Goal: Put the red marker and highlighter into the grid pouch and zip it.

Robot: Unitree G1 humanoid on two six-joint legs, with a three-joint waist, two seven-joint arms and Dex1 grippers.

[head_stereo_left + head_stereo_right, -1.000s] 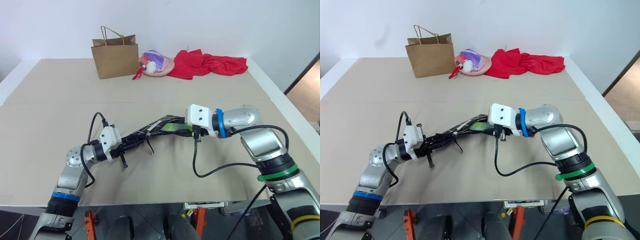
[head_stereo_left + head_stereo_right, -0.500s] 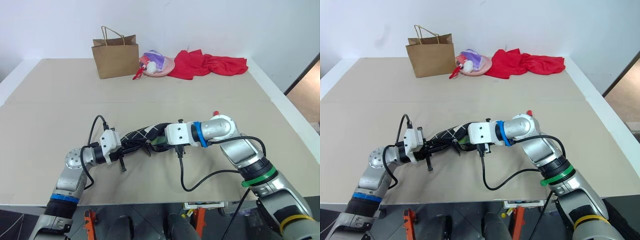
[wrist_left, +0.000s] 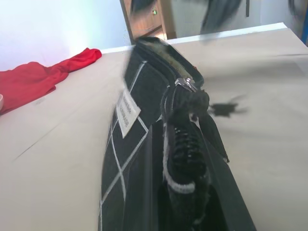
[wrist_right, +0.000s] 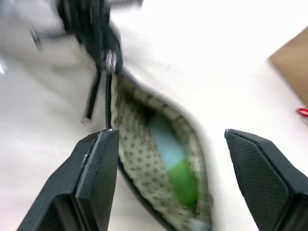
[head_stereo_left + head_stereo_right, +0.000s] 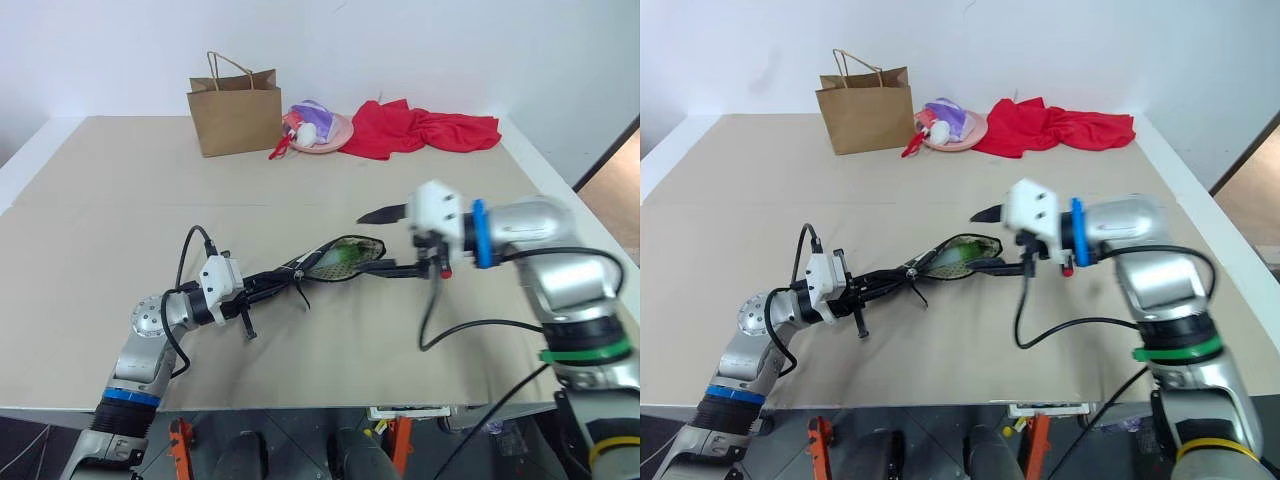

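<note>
From the head cameras we see the grid pouch [image 5: 320, 268] stretched low over the tan table [image 5: 120, 200], its near end clamped in the left gripper [image 5: 262, 287], fingers clenched on the fabric; the far end gapes open with the highlighter [image 5: 338, 259] showing lime-green inside; our right gripper [image 5: 388, 240] hangs just past the pouch's mouth, fingers spread wide and holding nothing; at the far edge stand a brown paper bag [image 5: 235, 108], a pink plate [image 5: 322, 131] and a red cloth [image 5: 430, 128]. On to the left wrist camera; we look along the pouch's side, white label [image 3: 127, 109] and zipper pull [image 3: 184, 83] near its open end. Now the right wrist camera; two black fingers [image 4: 94, 166] stand well apart, and between them the pouch's dotted lining cradles the green highlighter; the red marker we cannot make out.
</note>
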